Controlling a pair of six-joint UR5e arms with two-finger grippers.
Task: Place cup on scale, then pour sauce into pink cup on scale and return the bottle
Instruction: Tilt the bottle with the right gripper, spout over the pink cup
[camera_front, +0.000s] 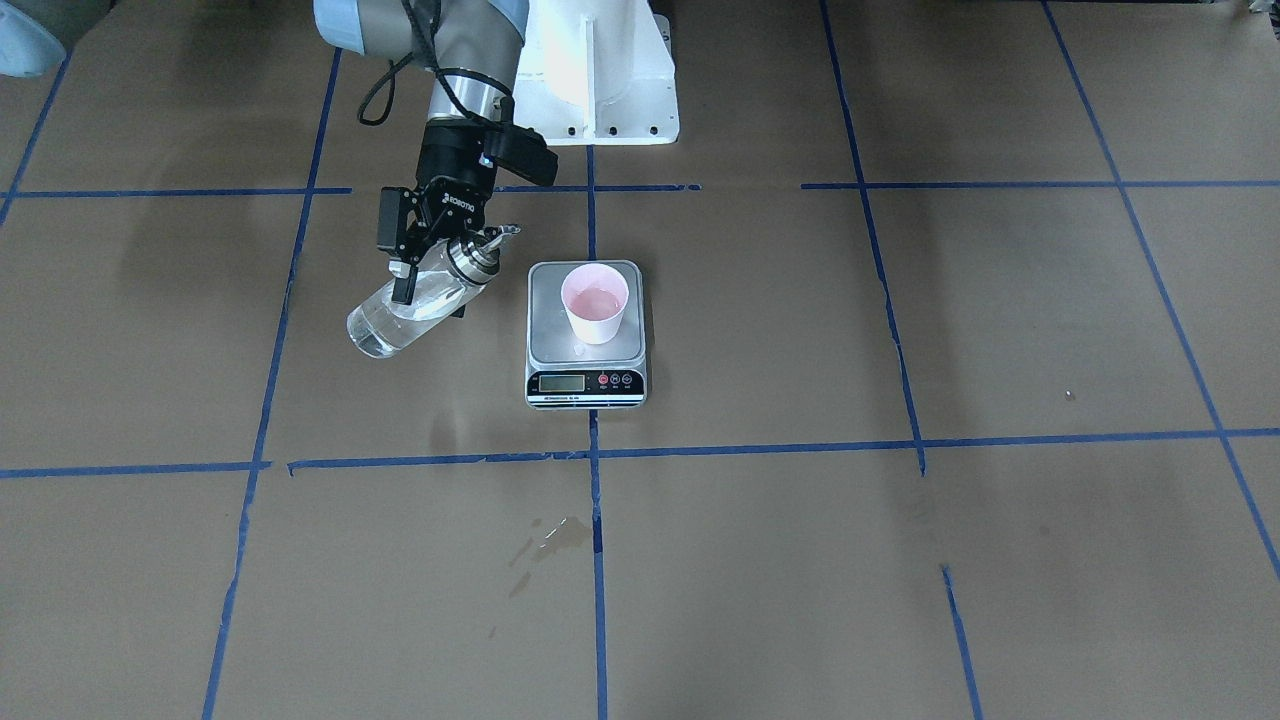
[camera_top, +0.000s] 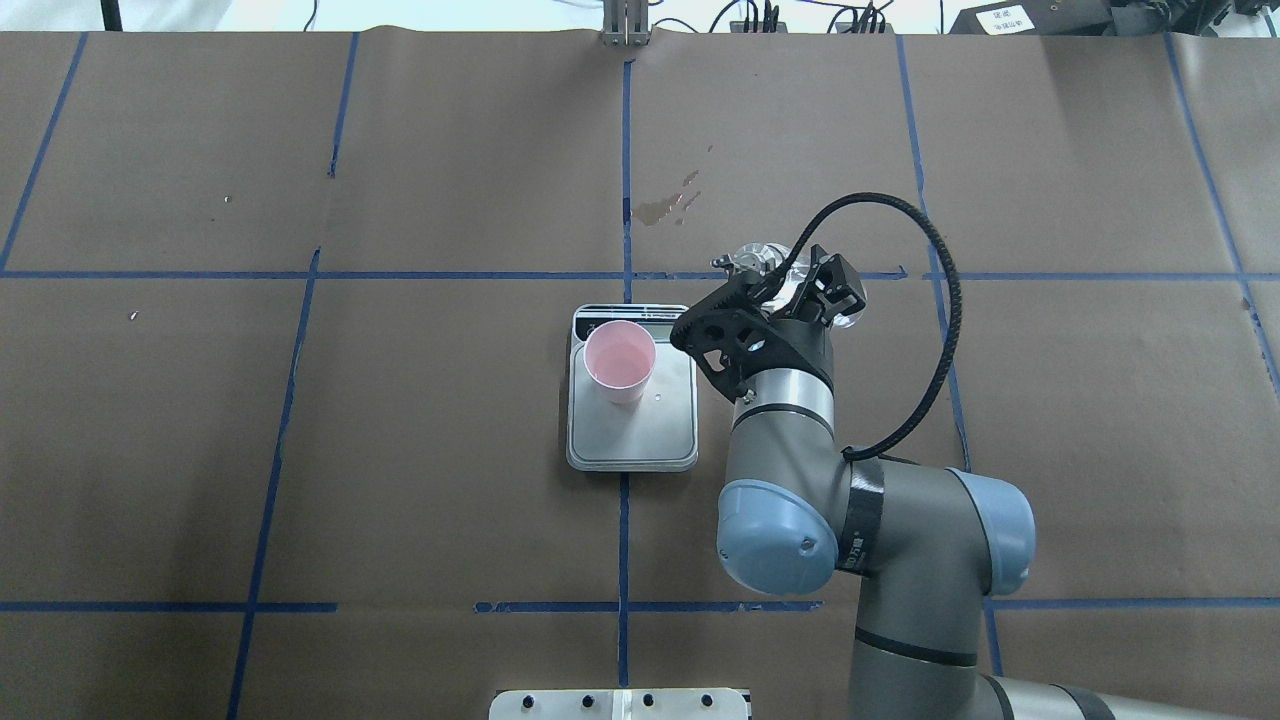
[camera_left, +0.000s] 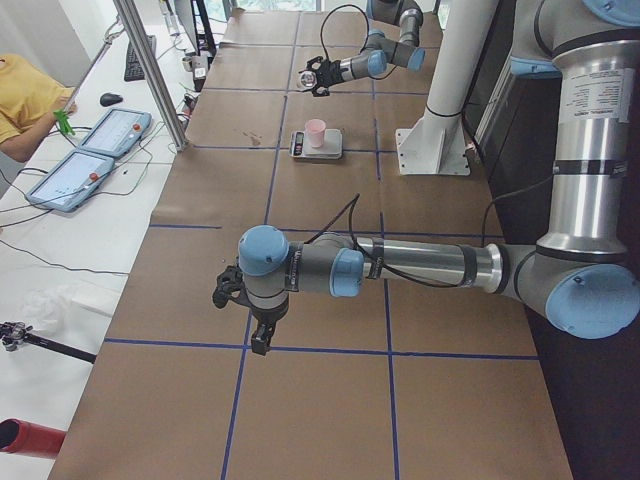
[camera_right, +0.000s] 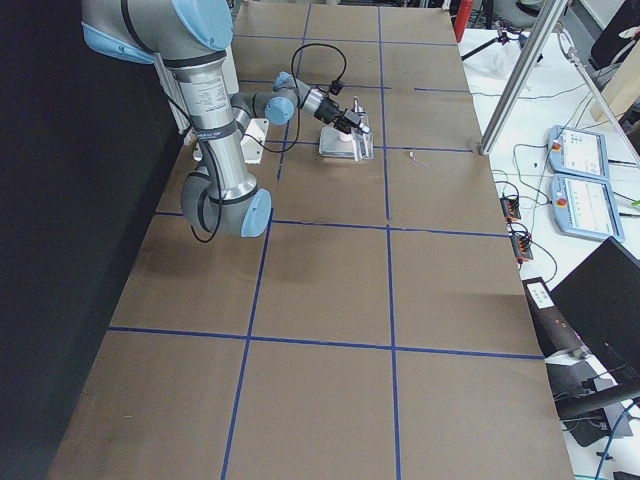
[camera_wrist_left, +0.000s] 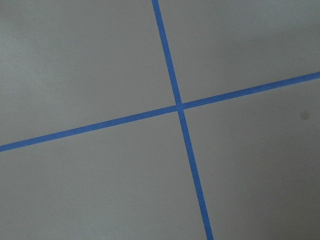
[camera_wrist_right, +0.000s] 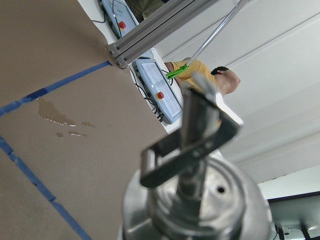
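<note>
The pale pink cup (camera_front: 594, 303) stands upright on the near half of the scale's silver platform (camera_front: 586, 345); a little liquid seems to lie in it. It also shows in the overhead view (camera_top: 620, 360) on the scale (camera_top: 632, 430). My right gripper (camera_front: 428, 297) is shut on the clear glass bottle (camera_front: 385, 325), held tilted in the air beside the scale, silver cap (camera_front: 470, 258) uppermost and spout towards the scale. Clear sauce sits in the bottle's low end. The right wrist view shows the cap (camera_wrist_right: 195, 200) close up. My left gripper (camera_left: 245, 310) hangs over bare paper far from the scale; it is open.
A wet stain (camera_front: 560, 535) marks the paper on the operators' side of the scale, also in the overhead view (camera_top: 660, 208). The white robot base (camera_front: 600, 70) stands behind the scale. Tablets (camera_left: 100, 130) and an aluminium post (camera_left: 150, 70) stand along the operators' edge.
</note>
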